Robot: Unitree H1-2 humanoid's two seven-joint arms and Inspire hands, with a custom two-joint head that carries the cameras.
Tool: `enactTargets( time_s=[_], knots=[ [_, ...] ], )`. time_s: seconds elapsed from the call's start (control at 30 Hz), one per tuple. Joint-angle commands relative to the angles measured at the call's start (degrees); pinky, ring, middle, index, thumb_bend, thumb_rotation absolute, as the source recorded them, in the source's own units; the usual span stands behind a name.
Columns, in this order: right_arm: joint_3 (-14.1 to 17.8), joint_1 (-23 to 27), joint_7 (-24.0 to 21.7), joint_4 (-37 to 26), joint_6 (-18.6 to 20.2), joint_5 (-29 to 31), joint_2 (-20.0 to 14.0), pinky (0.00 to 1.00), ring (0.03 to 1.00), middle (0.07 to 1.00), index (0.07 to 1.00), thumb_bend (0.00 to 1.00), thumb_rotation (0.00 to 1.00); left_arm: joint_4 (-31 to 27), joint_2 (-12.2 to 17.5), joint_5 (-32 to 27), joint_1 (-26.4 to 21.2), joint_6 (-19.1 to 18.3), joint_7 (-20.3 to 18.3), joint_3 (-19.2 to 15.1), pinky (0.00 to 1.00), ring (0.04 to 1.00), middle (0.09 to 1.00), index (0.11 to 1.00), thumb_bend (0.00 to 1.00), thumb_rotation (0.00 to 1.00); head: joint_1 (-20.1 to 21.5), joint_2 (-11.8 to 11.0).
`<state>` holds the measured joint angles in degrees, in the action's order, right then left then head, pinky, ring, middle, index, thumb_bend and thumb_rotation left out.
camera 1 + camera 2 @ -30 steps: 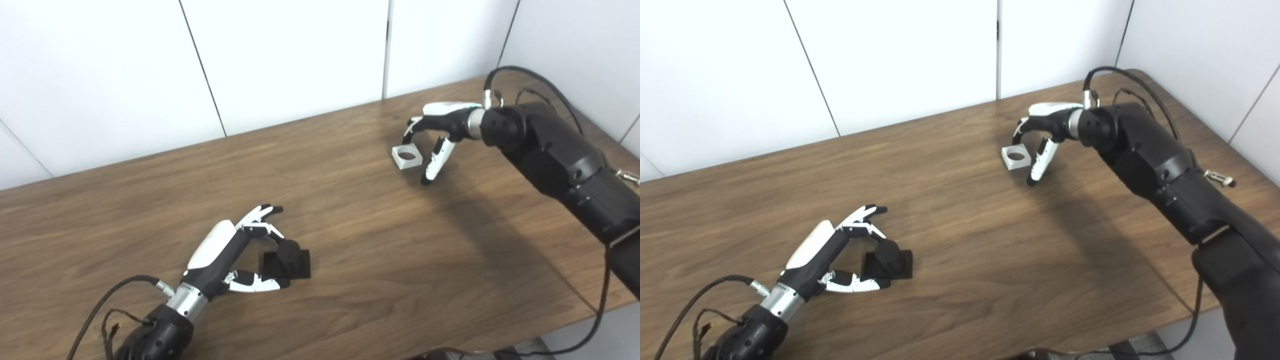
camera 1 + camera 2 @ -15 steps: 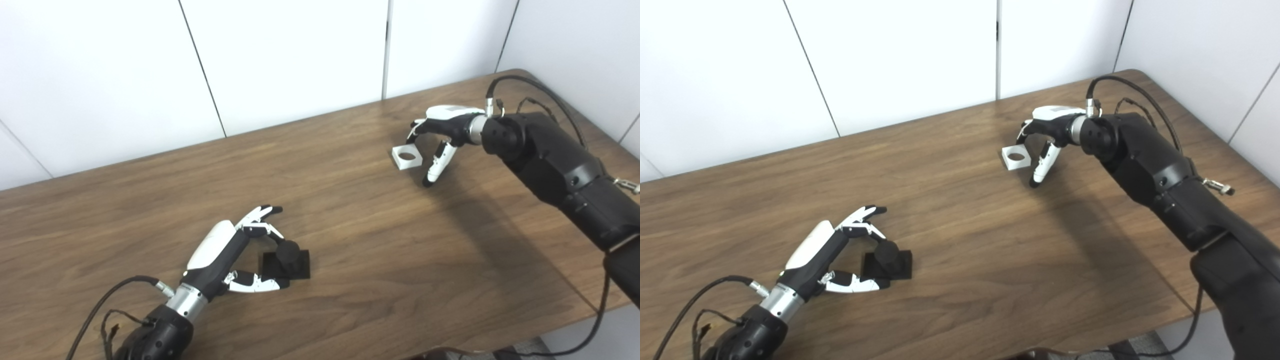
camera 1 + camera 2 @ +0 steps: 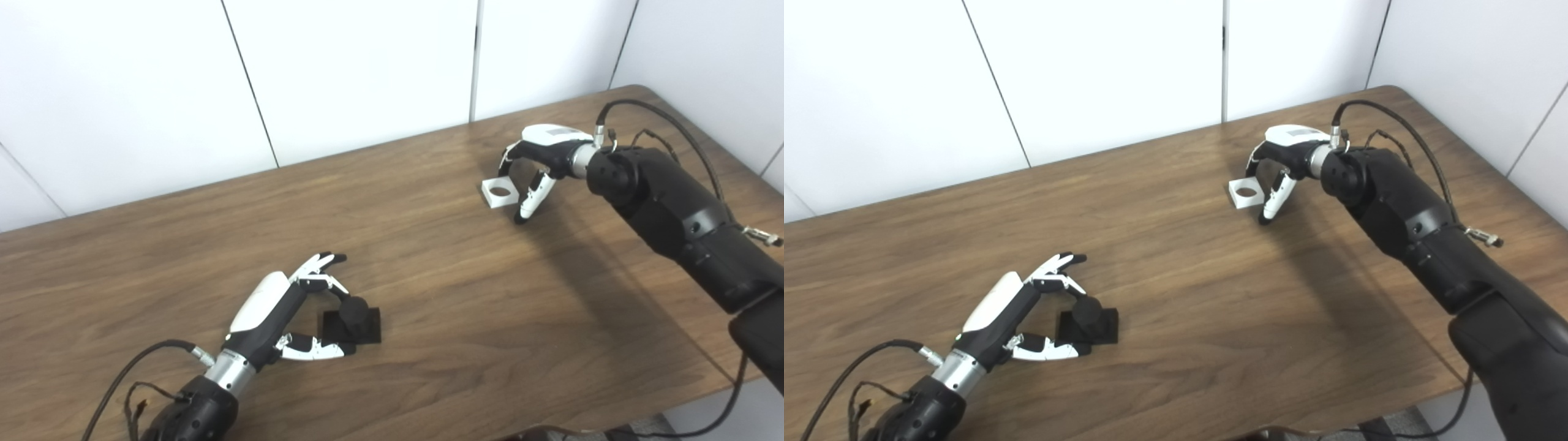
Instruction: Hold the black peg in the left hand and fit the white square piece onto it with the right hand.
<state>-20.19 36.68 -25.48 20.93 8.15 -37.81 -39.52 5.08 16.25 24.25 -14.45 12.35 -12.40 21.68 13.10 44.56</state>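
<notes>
Right now, as it stands:
Left hand (image 3: 278,318): lying low near 7 o'clock on the wooden table (image 3: 429,294), forearm slanting up from the bottom edge, palm turned toward the peg; fingers (image 3: 318,266) stretched over the top and thumb reaching along the near side, spread apart, not closed on anything that I can see.
Black peg (image 3: 353,309): a short round post upright on a dark square base, just beside the left hand at its 3 o'clock; the curled fingertips look to be touching or almost touching it, I cannot tell which.
Right hand (image 3: 539,160): far out at about 1 o'clock, wrist arched above the table, fingers hooked downward and apart, thumb pointing down toward the wood; nothing gripped.
White square piece (image 3: 498,192): flat on the table with its round hole facing up, at the right hand's 9 o'clock, under the curled fingers and just beside the thumb.
Peg and piece: well apart.
</notes>
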Motion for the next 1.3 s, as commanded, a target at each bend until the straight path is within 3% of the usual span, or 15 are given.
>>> enactTargets(
  time_s=[0.0, 0.23, 0.3, 0.37, 0.63, 0.97, 1.27],
  knots=[
    [-0.3, 0.9, 1.5, 1.7, -1.0, -0.9, 0.5, 0.95, 0.925, 0.898, 0.711, 0.77, 0.24, 0.0, 1.1, 1.0, 0.8, -1.5, -2.2, 0.5, 0.83, 0.974, 0.935, 0.496, 0.52, 0.08, -0.1, 0.0],
    [0.2, 0.5, 4.5, 3.3, -2.1, -0.9, 1.2, 0.93, 0.902, 0.869, 0.636, 0.74, 0.23, -0.4, 1.1, 0.9, 0.7, -1.8, -2.4, 0.3, 0.84, 0.976, 0.935, 0.496, 0.52, 0.08, -0.4, 0.3],
    [0.5, 0.2, 6.3, 3.6, -2.4, -1.2, 1.5, 0.91, 0.886, 0.85, 0.53, 0.58, 0.17, -0.5, 1.1, 0.8, 0.7, -1.8, -2.5, 0.4, 0.84, 0.979, 0.936, 0.496, 0.52, 0.08, -0.4, 0.3],
    [0.6, 0.0, 7.9, 3.9, -2.7, -1.6, 1.7, 0.9, 0.869, 0.83, 0.497, 0.53, 0.15, -0.5, 1.1, 0.8, 0.7, -1.8, -2.4, 0.4, 0.84, 0.979, 0.936, 0.496, 0.52, 0.08, -0.6, 0.5],
    [0.5, -0.4, 11.5, 4.3, -4.0, -2.0, 1.9, 0.9, 0.848, 0.789, 0.483, 0.52, 0.14, -0.3, 0.8, 1.1, 0.6, -1.5, -2.0, 0.4, 0.83, 0.971, 0.93, 0.496, 0.52, 0.08, -0.9, 0.6],
    [0.2, -0.4, 12.7, 4.2, -4.6, -2.5, 1.7, 0.89, 0.84, 0.782, 0.484, 0.52, 0.14, -0.3, 0.6, 1.4, 0.6, -1.6, -1.9, 0.4, 0.83, 0.971, 0.929, 0.496, 0.52, 0.08, -1.1, 0.8],
    [2.6, -1.2, 14.5, 2.3, -5.7, -0.8, 1.7, 0.9, 0.843, 0.774, 0.483, 0.52, 0.13, 0.1, 0.4, 1.9, 0.3, -1.7, -1.6, 0.4, 0.82, 0.969, 0.929, 0.496, 0.52, 0.08, -1.0, 0.7]
  ],
)
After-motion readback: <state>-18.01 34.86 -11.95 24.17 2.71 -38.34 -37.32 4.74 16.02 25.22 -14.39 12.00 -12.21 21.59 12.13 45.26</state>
